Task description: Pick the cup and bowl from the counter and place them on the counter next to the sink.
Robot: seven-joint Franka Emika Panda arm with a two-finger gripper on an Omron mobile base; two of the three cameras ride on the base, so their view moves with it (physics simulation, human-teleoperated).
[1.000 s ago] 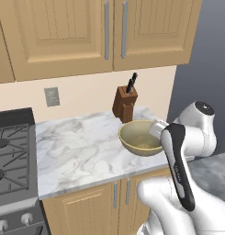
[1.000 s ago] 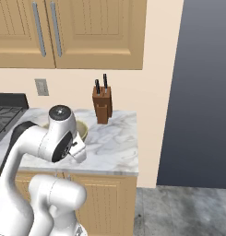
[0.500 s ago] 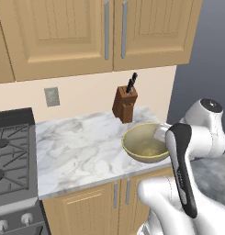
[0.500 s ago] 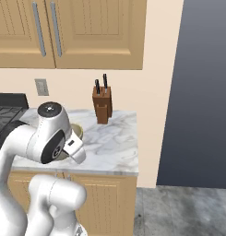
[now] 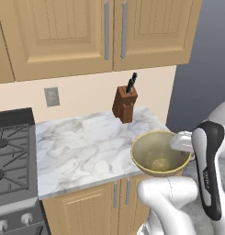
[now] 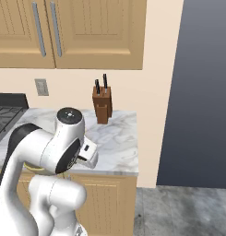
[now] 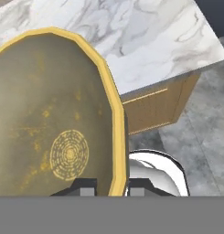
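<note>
The olive-gold bowl (image 5: pixel 159 155) hangs tilted at the counter's front right corner, partly out past the edge. My gripper (image 5: pixel 178 142) is shut on its right rim. In the hand view the bowl (image 7: pixel 49 119) takes up the left half, and its yellow rim runs down into my gripper (image 7: pixel 112 186) between the two dark fingertips (image 7: pixel 86 187). The white marble counter (image 5: pixel 77 147) lies behind and to the left of the bowl. The green cup and the sink are out of view.
A brown knife block (image 5: pixel 125 103) stands at the counter's back by the wall. The black gas stove (image 5: pixel 8 156) borders the counter on the left. Upper cabinets (image 5: pixel 104 32) hang above. The counter ends on the right at a dark grey wall (image 6: pixel 197 92), with grey floor (image 6: pixel 188 207) below.
The bowl has travelled forward and to the right in my gripper, from over the counter out past its front edge. My arm has swung back with it.
</note>
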